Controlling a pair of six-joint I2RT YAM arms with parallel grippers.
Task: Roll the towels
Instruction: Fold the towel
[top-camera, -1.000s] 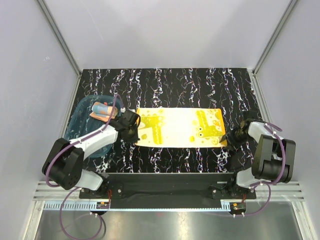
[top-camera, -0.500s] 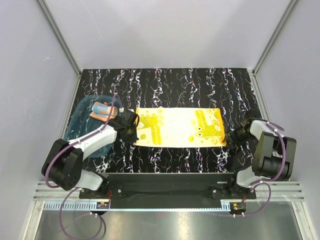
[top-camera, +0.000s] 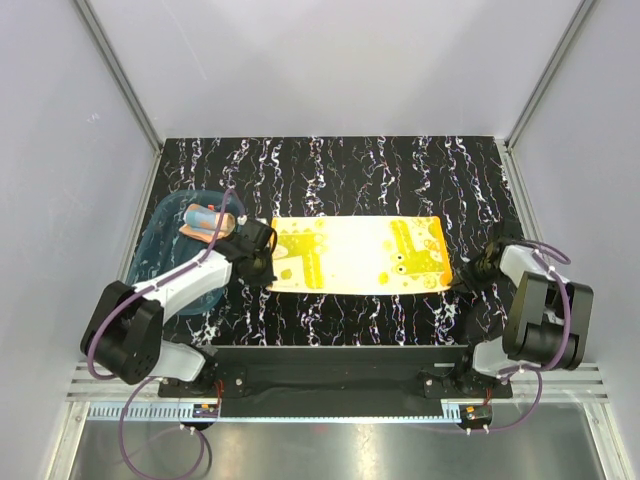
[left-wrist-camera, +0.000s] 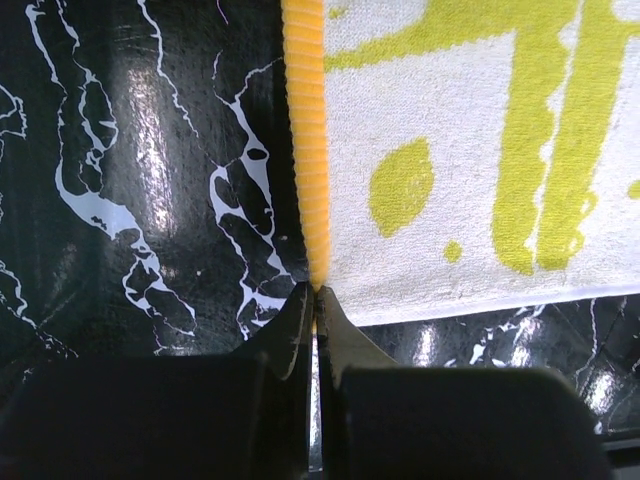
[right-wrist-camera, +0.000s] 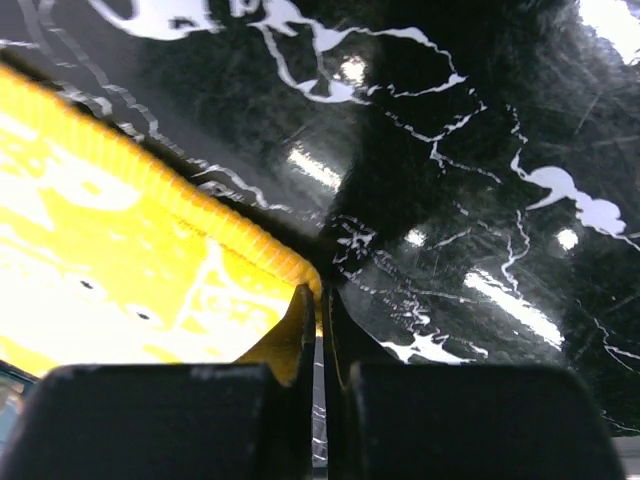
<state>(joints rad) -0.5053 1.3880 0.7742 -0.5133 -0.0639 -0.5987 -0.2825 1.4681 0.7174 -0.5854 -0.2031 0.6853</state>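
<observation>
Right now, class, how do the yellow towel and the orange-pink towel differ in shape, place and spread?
The yellow towel lies opened out flat, while the orange-pink towel is bundled into a compact roll. The yellow towel rests directly on the black marbled table; the orange-pink towel sits inside the teal tray. As they lie, the yellow towel covers far more surface. Both are patterned cloths.

- yellow towel (top-camera: 350, 255): yellow shapes and dots on cream, deeper yellow at right end, orange ribbed hem
- rolled towel (top-camera: 204, 219): orange-pink, pale blue patches
- tray (top-camera: 160, 242): translucent teal-blue
- table (top-camera: 340, 170): black, white marble veining
</observation>
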